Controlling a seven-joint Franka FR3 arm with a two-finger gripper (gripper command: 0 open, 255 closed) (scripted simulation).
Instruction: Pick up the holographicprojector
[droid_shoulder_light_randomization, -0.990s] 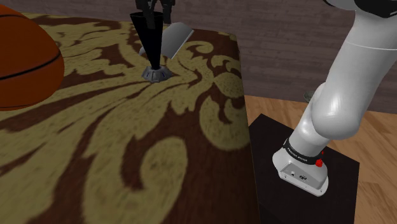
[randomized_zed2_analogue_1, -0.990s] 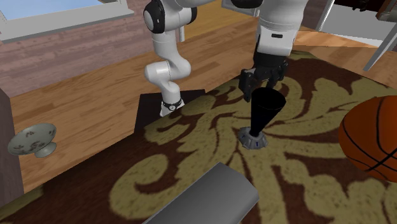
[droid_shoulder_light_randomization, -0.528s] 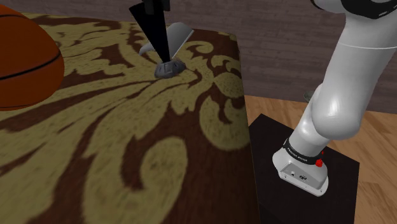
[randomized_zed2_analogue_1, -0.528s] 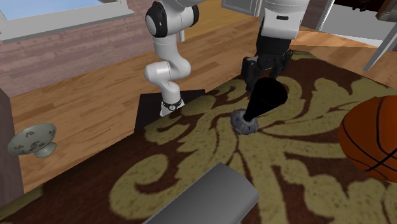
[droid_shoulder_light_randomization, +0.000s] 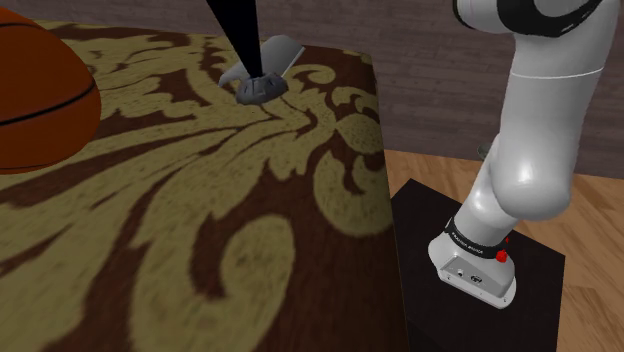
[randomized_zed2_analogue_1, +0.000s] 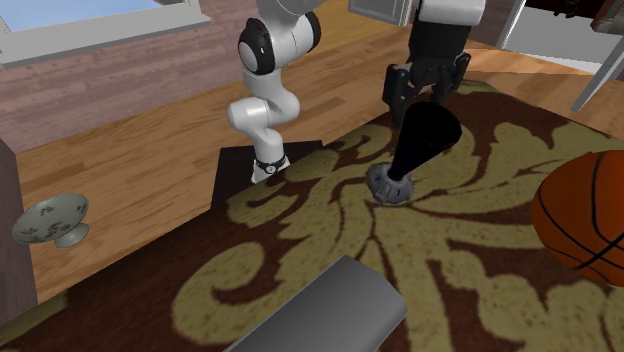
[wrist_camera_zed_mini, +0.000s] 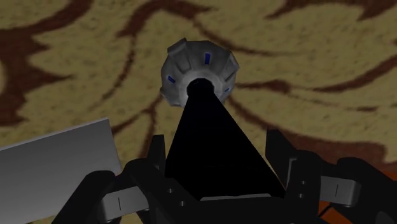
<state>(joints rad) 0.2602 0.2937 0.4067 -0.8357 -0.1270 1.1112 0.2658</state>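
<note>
The holographic projector (randomized_zed2_analogue_1: 424, 140) is a black cone on a small grey ribbed base (randomized_zed2_analogue_1: 390, 185). My gripper (randomized_zed2_analogue_1: 426, 82) is shut on the cone's wide upper end, above the patterned table top (randomized_zed2_analogue_1: 470, 260). The projector hangs tilted, with its base swung out a little above the surface. In the shoulder view the cone (droid_shoulder_light_randomization: 240, 38) runs up past the top edge, and its base (droid_shoulder_light_randomization: 260, 88) sits next to a grey slab. In the wrist view the fingers (wrist_camera_zed_mini: 156, 159) clasp the cone (wrist_camera_zed_mini: 216, 143) on both sides, with the base (wrist_camera_zed_mini: 199, 69) beyond them.
A grey flat slab (droid_shoulder_light_randomization: 281, 50) lies on the table near the projector (randomized_zed2_analogue_1: 320, 315) (wrist_camera_zed_mini: 57, 165). A large orange basketball (droid_shoulder_light_randomization: 40, 95) (randomized_zed2_analogue_1: 585, 215) rests on the brown-and-tan top. The table edge (droid_shoulder_light_randomization: 385, 200) drops toward the black stand (droid_shoulder_light_randomization: 480, 255). A patterned bowl (randomized_zed2_analogue_1: 50, 222) sits off to the side.
The projector stood upright on the table a second ago. Now it is lifted and tilted in the gripper's grasp, and its base has moved toward the grey slab.
</note>
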